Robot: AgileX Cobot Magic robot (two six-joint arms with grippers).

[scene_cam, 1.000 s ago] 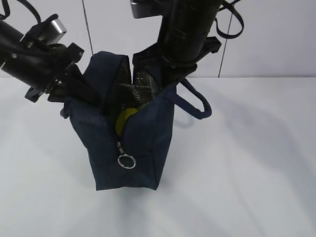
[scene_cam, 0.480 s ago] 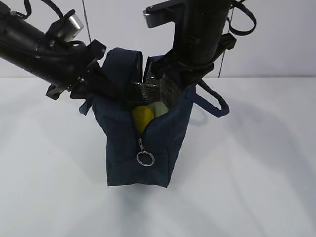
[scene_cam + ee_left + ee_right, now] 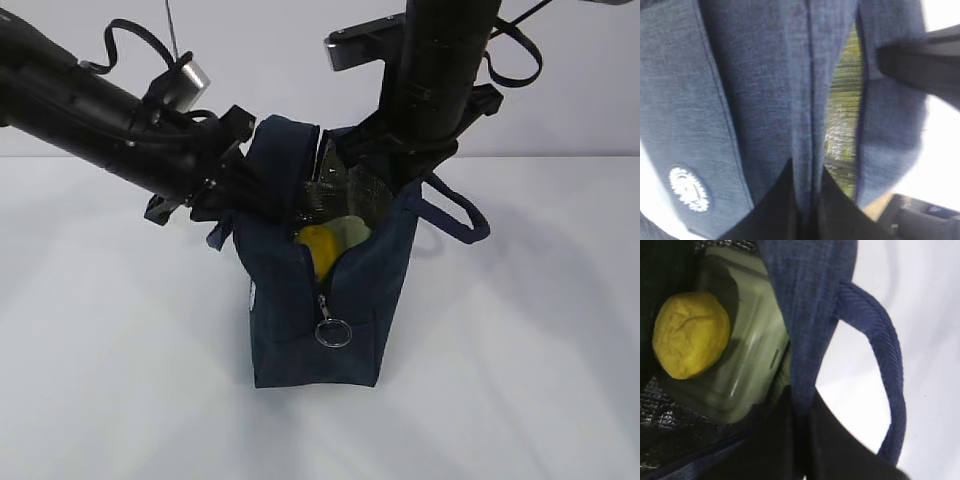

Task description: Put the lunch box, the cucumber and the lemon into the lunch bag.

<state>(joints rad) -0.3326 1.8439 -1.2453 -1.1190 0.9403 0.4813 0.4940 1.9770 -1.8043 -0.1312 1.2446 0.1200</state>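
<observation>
The lunch bag, pinched by both arms, has shifted rightward across the table.

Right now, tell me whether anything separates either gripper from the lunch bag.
Nothing visible does. The left gripper is closed on the lunch bag wall on its side, and the right gripper pinches the opposite wall beside the handle. The lemon and lunch box already lie inside; the cucumber isn't visible.
</observation>
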